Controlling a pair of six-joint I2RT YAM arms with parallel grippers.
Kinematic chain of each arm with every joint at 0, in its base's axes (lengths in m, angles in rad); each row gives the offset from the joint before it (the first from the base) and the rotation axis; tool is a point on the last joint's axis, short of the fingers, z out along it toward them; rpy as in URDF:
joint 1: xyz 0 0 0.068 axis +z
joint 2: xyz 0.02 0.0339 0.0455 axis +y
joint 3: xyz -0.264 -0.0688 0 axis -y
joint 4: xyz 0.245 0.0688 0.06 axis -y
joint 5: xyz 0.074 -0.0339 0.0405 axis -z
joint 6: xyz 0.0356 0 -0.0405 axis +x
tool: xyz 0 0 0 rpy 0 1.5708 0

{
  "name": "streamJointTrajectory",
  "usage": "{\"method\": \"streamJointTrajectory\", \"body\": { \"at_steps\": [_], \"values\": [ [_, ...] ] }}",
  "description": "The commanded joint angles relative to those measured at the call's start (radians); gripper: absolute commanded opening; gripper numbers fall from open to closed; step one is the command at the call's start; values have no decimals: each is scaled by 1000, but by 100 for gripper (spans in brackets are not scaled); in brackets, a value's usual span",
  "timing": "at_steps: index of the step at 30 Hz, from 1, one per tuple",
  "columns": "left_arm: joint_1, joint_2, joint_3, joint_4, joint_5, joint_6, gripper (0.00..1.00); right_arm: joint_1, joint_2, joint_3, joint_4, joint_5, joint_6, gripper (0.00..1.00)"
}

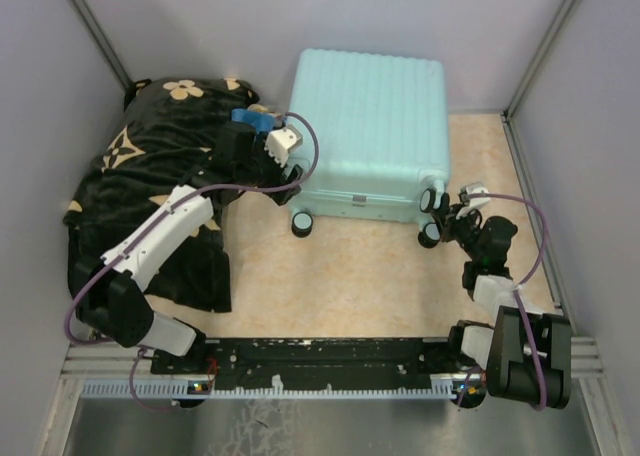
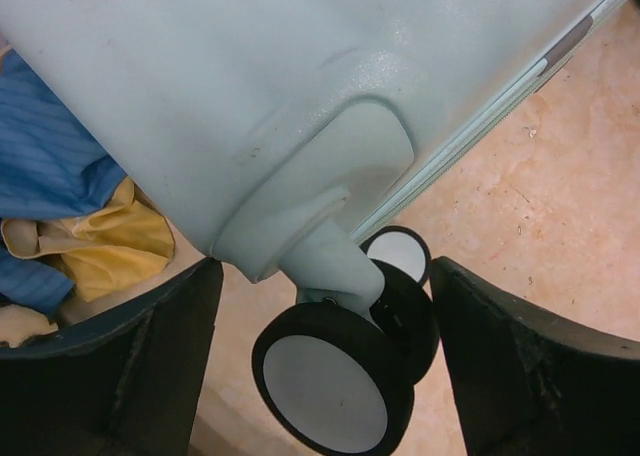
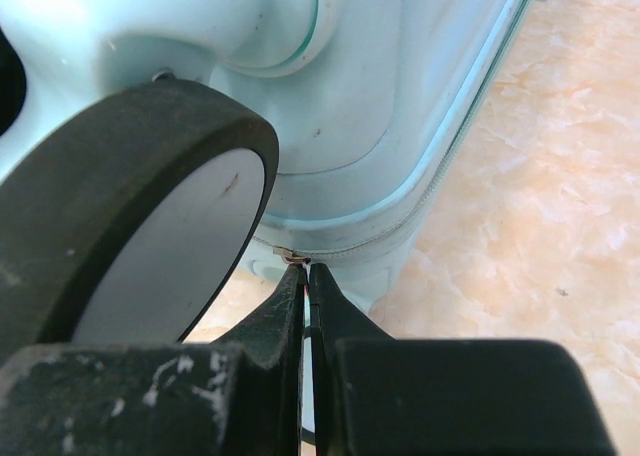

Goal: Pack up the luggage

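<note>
The luggage (image 1: 370, 116) is a pale mint-blue hard-shell suitcase lying shut and flat at the back middle of the table. My left gripper (image 1: 291, 184) is at its near left corner, open. In the left wrist view the suitcase shell (image 2: 250, 86) fills the top, and a black-and-white wheel (image 2: 325, 391) sits between the wide-apart fingers (image 2: 150, 366) without touching them. My right gripper (image 1: 443, 210) is at the near right corner. Its jaws are shut on the metal zipper pull (image 3: 293, 258) of the suitcase seam, right beside another wheel (image 3: 150, 236).
A black blanket with tan flowers (image 1: 150, 166) lies heaped at the left, under the left arm. Blue and yellow cloth (image 2: 70, 196) shows beside the suitcase corner. Grey walls close in the table on three sides. A black rail (image 1: 320, 356) runs along the near edge.
</note>
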Motion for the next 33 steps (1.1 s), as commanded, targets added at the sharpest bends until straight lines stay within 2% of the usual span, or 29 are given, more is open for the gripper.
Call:
{"method": "streamJointTrajectory", "body": {
  "at_steps": [1,4,8,11,15,19,23,28,31,33],
  "values": [
    [-39,25,42,-66,-36,-8,85,-5,10,39,40,143,-57,0],
    [-39,41,44,-56,-139,1,85,-5,10,37,40,153,-51,0],
    [-41,56,61,-88,-99,9,99,-5,12,35,47,151,-43,0],
    [-64,50,69,-97,-65,19,100,-5,17,36,51,154,-40,0],
    [-93,43,70,-98,-101,28,99,-5,21,39,52,154,-36,0],
    [-94,54,71,-103,-172,-17,79,-5,21,42,54,160,-34,0],
    [-88,50,64,-103,-195,-25,48,-4,22,41,56,187,-50,0],
    [-75,39,48,-92,-212,-3,13,-30,24,58,52,172,-40,0],
    [-55,39,48,-90,-228,4,0,-57,8,86,21,164,-56,0],
    [-48,39,44,-89,-236,8,0,-74,4,107,-5,162,-100,0]
  ]
}}
